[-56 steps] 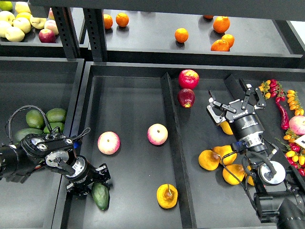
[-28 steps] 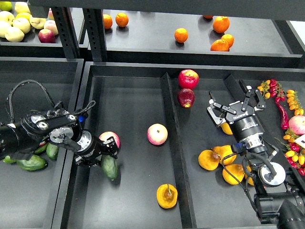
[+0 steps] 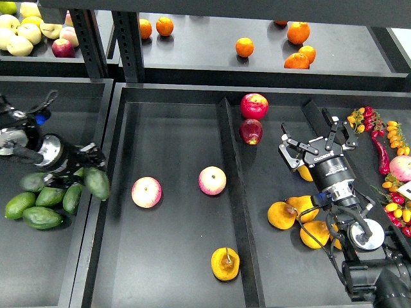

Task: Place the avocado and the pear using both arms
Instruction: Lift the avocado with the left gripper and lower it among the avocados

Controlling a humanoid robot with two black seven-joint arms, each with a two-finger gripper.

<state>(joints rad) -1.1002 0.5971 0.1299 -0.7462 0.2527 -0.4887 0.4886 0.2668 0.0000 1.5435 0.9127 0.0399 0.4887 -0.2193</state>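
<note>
My left gripper (image 3: 90, 170) is shut on the dark green avocado (image 3: 97, 183), which hangs over the wall between the left bin (image 3: 38, 269) and the middle compartment. The yellow-orange pear (image 3: 225, 264) with a brown stem lies at the front of the middle compartment, close to the divider (image 3: 236, 205). My right gripper (image 3: 316, 136) is open and empty in the right compartment. It hovers just above another yellow pear (image 3: 304, 172) that it partly hides.
Several lighter green avocados (image 3: 42, 218) lie in the left bin. Two pink apples (image 3: 146, 192) (image 3: 212, 180) sit in the middle compartment. Red apples (image 3: 254, 106) and more pears (image 3: 281, 215) lie in the right compartment. Oranges (image 3: 244, 47) are on the upper shelf and chilies (image 3: 382, 151) at far right.
My left arm has carried the avocado up and to the left, from the front of the middle compartment to the edge of the left bin. The right arm has not moved.
</note>
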